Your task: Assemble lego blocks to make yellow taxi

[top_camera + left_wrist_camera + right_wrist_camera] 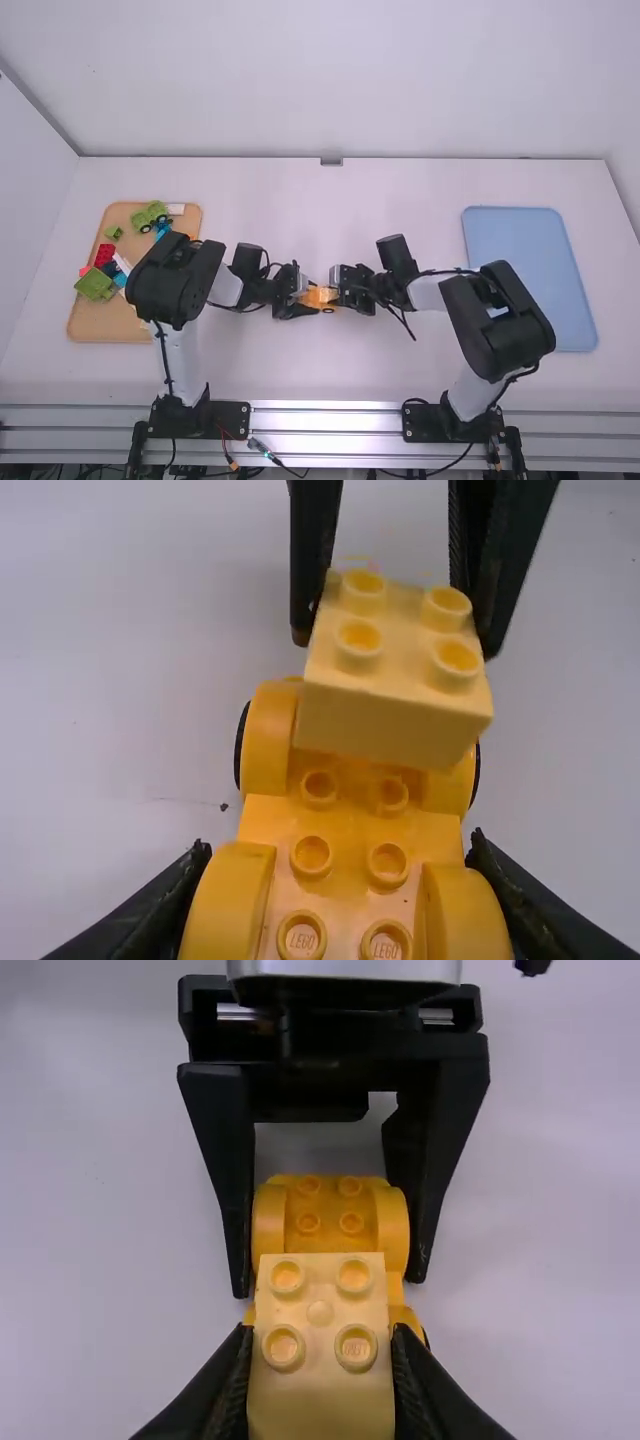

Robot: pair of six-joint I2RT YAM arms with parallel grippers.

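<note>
High view: left claw (305,297) grips a wheeled yellow base (345,885), right claw (337,290) grips a pale yellow block (390,720)

Two robot arms lean in from either side and bring their claws close together near the middle of a white bench (280,375). The base and the block are between them.

In the left wrist view, the left claw is clamped on the base by its rounded yellow sides. Round studs run along the base's top, and dark wheels (240,745) show at the end nearer the right claw. The block, with four studs on top, is above that wheeled end. I cannot tell whether the two pieces touch.

In the right wrist view, the right claw's two black fingers pinch the block from opposite sides. Beyond it, the left claw's fingers stand on either side of the base.

To the left, a tan tray (85,325) holds loose pieces: a large green block (94,286), a red block (104,254), a small green block (113,232), a green piece with dark wheels (150,213), a white block (176,209) and some blue pieces (162,231). The left arm (175,285) hides part of this tray. To the right lies a flat blue tray (530,265).
</note>
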